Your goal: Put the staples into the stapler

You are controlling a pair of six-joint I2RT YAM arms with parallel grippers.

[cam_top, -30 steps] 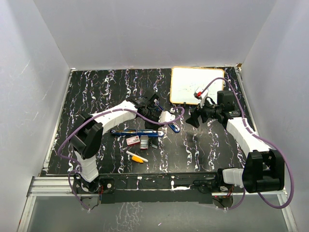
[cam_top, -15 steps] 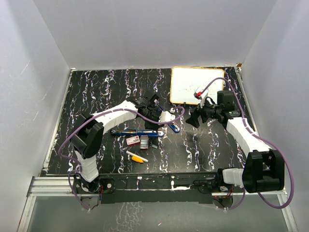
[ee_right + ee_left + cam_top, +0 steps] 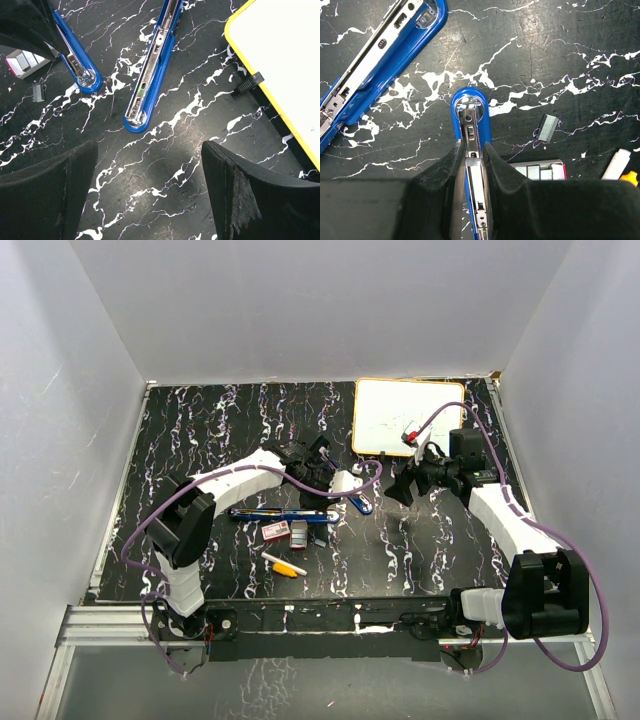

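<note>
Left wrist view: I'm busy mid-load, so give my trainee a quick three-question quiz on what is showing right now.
1. Which one clamps the blue stapler arm? A) left gripper B) right gripper C) neither
2. True or false: the loose staple strip sits inside the staple box.
3. Fill in: the right gripper's jaws stand ___, with nothing between them.

Key: 1 A; 2 false; 3 open.

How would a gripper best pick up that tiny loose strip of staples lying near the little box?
Pinch the staple strip across its two long sides, coming straight down from above: it lies flat on the table, apart from the box, with bare surface on both sides.
</note>
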